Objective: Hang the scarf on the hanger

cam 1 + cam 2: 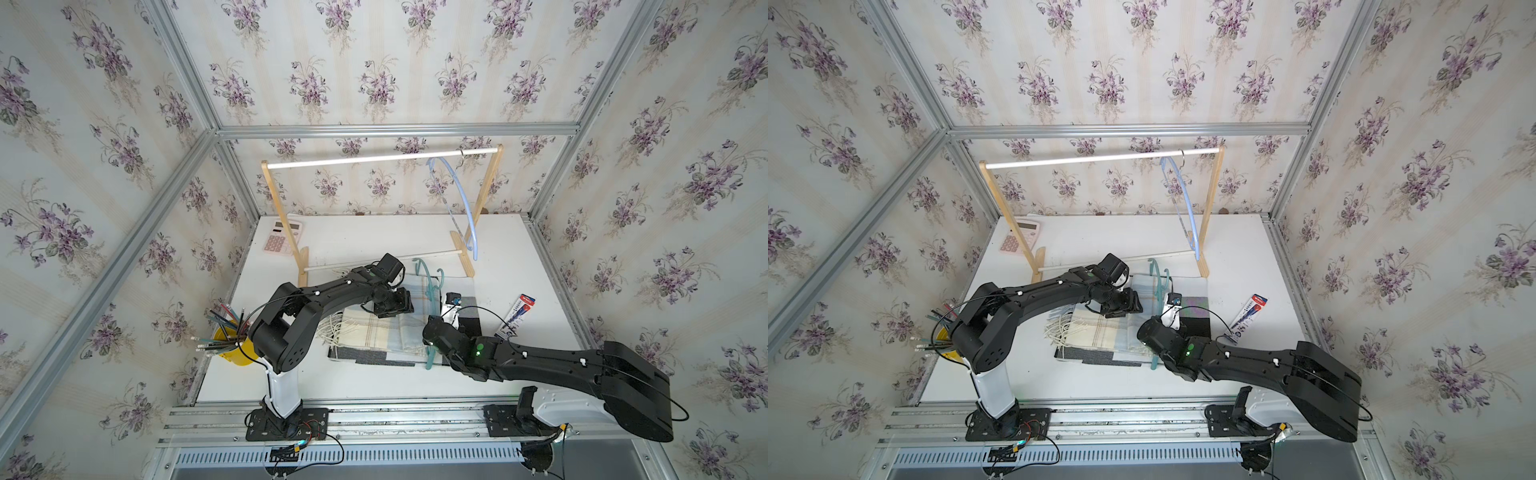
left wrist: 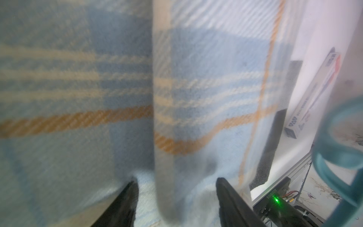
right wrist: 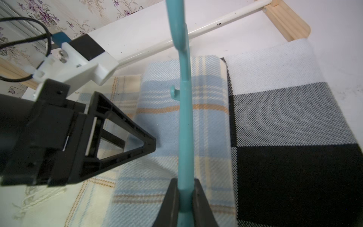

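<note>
Scarf [image 2: 196, 98] fold between half-open left tool [image 2: 176, 181] | right tool [image 3: 185, 179] clamps hanger [image 3: 185, 127]

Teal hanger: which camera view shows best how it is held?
The right wrist view: the teal hanger is sharp and close, clamped in the right gripper. Both top views show it small, partly behind the right arm; the left wrist view, only a blurred curve.

Plaid scarf [image 1: 374, 328] in pale blue and cream with thin orange lines is being taken at a fold by the closing left gripper, lying partly on a black, grey and white checked mat [image 3: 284, 118]. Teal plastic hanger [image 3: 185, 127] is being held on edge over the blue part, pinched by the right gripper [image 3: 185, 188].
</note>
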Controlling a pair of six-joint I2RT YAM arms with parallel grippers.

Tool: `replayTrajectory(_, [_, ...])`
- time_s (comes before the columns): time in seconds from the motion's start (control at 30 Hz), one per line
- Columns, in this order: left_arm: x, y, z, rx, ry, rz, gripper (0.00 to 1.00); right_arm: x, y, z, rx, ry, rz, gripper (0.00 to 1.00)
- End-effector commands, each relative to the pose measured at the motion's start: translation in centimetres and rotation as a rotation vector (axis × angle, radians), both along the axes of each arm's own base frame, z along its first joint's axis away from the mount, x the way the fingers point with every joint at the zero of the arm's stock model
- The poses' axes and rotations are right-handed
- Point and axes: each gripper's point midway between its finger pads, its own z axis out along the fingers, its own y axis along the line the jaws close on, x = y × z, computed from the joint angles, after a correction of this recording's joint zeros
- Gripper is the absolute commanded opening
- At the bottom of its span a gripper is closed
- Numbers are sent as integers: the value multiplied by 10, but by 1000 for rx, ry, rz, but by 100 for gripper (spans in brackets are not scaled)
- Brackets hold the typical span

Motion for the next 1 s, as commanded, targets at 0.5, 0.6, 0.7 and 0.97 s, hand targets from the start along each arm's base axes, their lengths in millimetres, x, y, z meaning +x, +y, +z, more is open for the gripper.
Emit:
replayTrajectory(0.5, [5,55,189,-187,-467,121,0,9,-17,92,-172,-62,106,0])
replayTrajectory(0.6, [2,85,223,-223,-566,205,0,16,-9,129,-189,-91,151,0])
replayTrajectory(0.7, [-4,112,249,-259,-616,274,0,28,2,164,-217,-118,182,0])
replayTrajectory(0.97, [-25,142,302,-405,-698,358,0,61,27,208,-282,-153,228,0])
